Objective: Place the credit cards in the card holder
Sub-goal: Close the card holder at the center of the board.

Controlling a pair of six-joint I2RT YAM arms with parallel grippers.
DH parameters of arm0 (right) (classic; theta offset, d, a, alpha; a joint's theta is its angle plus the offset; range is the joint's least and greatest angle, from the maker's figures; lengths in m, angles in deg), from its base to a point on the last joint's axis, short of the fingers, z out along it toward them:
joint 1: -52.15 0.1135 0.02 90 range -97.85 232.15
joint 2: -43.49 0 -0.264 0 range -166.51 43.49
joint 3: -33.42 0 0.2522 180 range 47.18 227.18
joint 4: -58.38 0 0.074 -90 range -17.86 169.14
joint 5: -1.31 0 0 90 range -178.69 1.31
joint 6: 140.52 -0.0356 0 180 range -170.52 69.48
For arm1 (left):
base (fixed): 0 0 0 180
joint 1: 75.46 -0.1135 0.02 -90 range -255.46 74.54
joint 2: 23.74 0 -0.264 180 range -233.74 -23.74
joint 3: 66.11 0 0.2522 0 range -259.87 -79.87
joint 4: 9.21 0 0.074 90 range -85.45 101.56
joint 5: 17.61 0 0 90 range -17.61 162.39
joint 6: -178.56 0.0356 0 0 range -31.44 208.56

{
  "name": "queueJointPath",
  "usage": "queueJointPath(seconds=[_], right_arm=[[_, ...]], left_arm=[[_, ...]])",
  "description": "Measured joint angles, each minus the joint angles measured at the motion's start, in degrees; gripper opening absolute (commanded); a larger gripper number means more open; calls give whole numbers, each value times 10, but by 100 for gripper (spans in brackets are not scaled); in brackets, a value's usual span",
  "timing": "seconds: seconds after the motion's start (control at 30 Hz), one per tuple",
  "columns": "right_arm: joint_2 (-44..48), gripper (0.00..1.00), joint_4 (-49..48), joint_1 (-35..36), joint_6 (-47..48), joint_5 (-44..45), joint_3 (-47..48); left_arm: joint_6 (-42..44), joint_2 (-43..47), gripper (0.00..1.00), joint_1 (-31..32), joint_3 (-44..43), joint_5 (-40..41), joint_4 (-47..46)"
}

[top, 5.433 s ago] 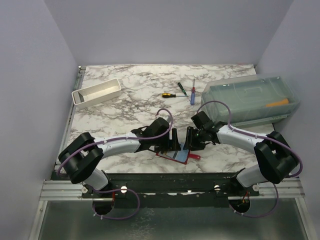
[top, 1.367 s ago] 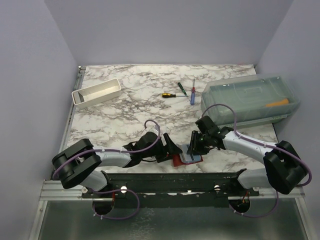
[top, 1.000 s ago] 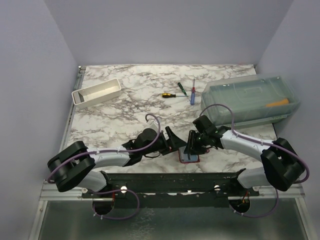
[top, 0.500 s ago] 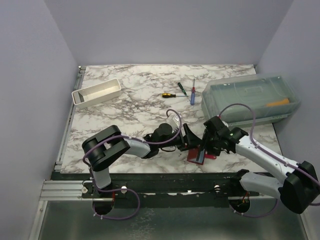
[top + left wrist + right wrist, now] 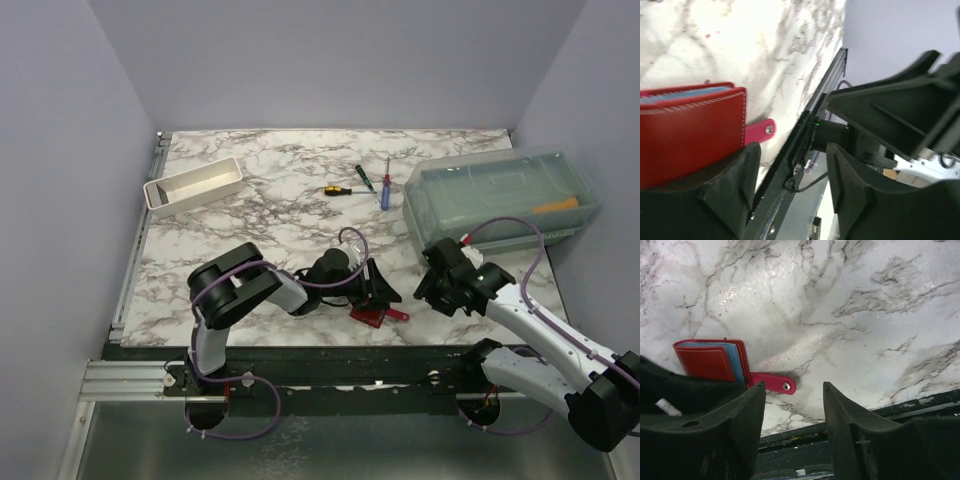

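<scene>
Soft, even lighting; left wrist view blurred.

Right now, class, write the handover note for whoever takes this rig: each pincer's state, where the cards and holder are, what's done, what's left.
Left pincer: open, empty, right beside the card holder.
Right pincer: open, empty, clear of it on the right.
Holder: folded on the table near the front edge, strap unfastened.
Done: blue card sits inside, edge showing.
Left: tan card is not visible anywhere; confirm it is inside.
</scene>
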Motion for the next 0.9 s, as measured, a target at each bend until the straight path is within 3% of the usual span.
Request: queueJointPath(seconds=[0.13, 0.27, 0.57, 0.7, 0.9], right_arm=[[-6, 48, -26, 0, 29, -18, -5], [-40, 50, -63, 7, 73, -37, -5], [-160, 58, -118, 98, 109, -55, 31], [-215, 57, -164, 106, 123, -82, 63], [-263, 50, -215, 106, 134, -126, 81]], left_arm=[[-15, -60, 54, -3, -23, -32, -18], [-21, -58, 54, -16, -8, -43, -34], [-4, 39, 54, -89, 127, -45, -42], [6, 69, 54, -109, 166, -39, -48], [15, 128, 69, -124, 197, -15, -15]])
